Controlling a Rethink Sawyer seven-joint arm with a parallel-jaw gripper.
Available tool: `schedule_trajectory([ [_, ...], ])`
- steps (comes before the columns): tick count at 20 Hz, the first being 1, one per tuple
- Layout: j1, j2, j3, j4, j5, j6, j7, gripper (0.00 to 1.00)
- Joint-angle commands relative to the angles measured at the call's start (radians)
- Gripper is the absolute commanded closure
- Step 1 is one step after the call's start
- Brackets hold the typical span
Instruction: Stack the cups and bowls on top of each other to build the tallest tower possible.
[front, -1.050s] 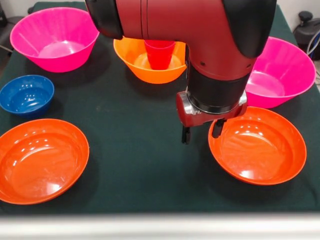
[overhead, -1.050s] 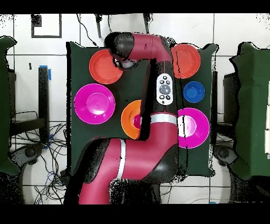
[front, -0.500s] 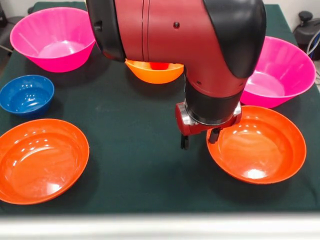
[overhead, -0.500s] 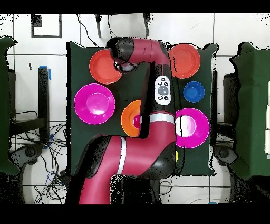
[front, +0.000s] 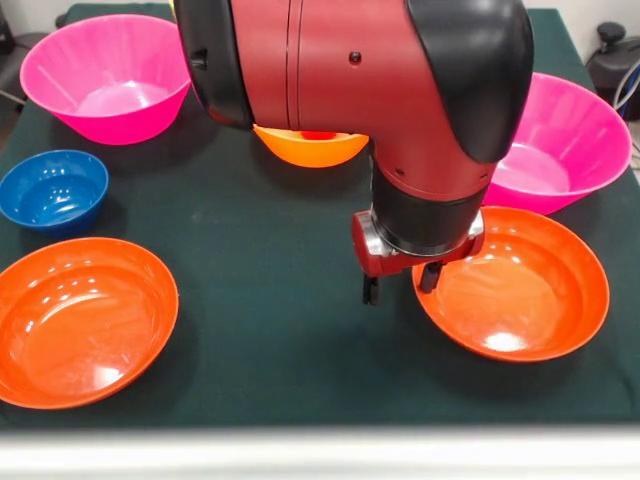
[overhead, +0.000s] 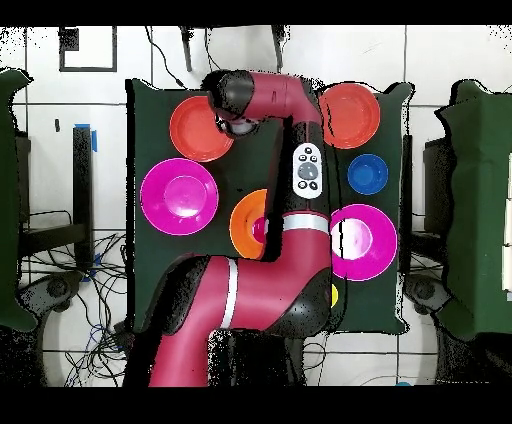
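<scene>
Bowls spread over the tabletop (front: 270, 320): two shallow red-orange at the near edge, left (front: 80, 320) and right (front: 520, 290). Pincer (front: 400, 285) released, straddling the right one's rim. Blue bowl (front: 50, 188) left edge. Pink bowls (front: 105, 75) (front: 560, 140) at far corners; orange bowl (front: 310, 148) between, mostly hidden by arm.

The arm (front: 340, 70) is glossy dark red with black rounded caps. A black wrist collar meets a silver ring above a red gripper (front: 399, 282) with black fingers. Overhead shows a grey button pad and a silver band.
</scene>
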Motion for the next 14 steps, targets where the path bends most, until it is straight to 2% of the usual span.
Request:
schedule_trajectory([
  [1,0.031,0.029,0.014,-0.005,-0.007,-0.022,0.184,0.00],
  [12,0.043,0.028,0.010,0.000,0.000,-0.022,0.189,0.00],
  [13,0.044,0.026,0.009,0.007,0.002,-0.027,0.187,1.00],
  [14,0.044,0.026,0.009,0.008,0.003,-0.030,0.188,1.00],
])
